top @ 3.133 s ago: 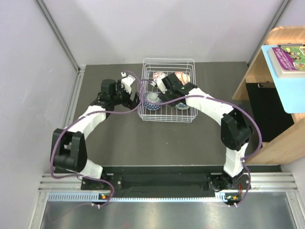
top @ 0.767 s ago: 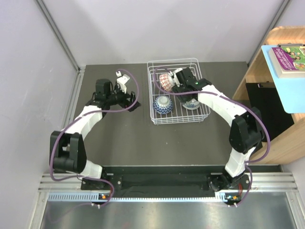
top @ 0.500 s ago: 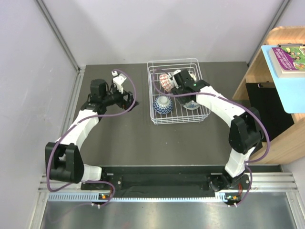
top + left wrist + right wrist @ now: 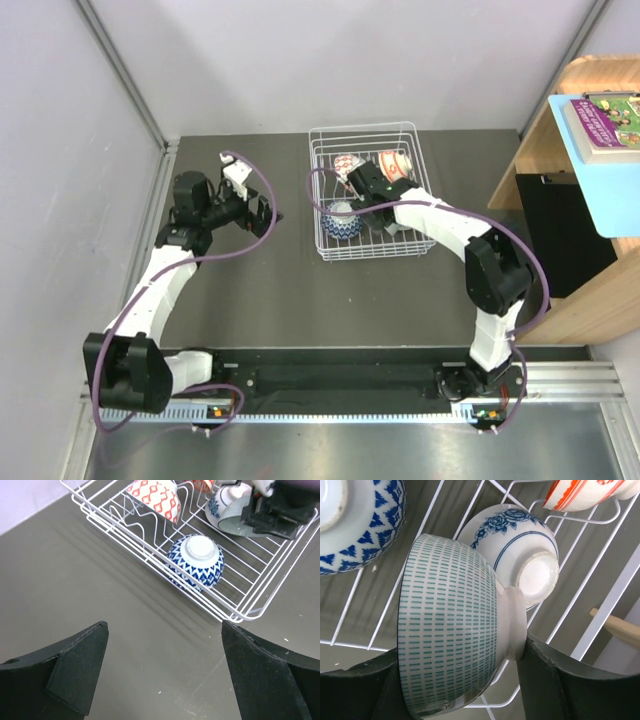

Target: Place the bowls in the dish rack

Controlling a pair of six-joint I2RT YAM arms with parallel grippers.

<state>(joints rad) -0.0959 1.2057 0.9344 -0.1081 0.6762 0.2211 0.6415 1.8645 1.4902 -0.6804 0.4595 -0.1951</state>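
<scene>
Gripping the pale green bowl (image 4: 450,625) on edge, the right pincer (image 4: 366,192) seems set to slot it upright in the rack (image 4: 362,127); the left pincer (image 4: 162,670) gapes empty.

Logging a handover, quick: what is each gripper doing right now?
Left gripper: open, empty.
Right gripper: shut on the green-dashed bowl.

White wire rack (image 4: 239,616); blue-diamond bowl (image 4: 196,565), green-dashed bowl (image 4: 450,625), orange-red lattice bowl (image 4: 155,497)
</scene>
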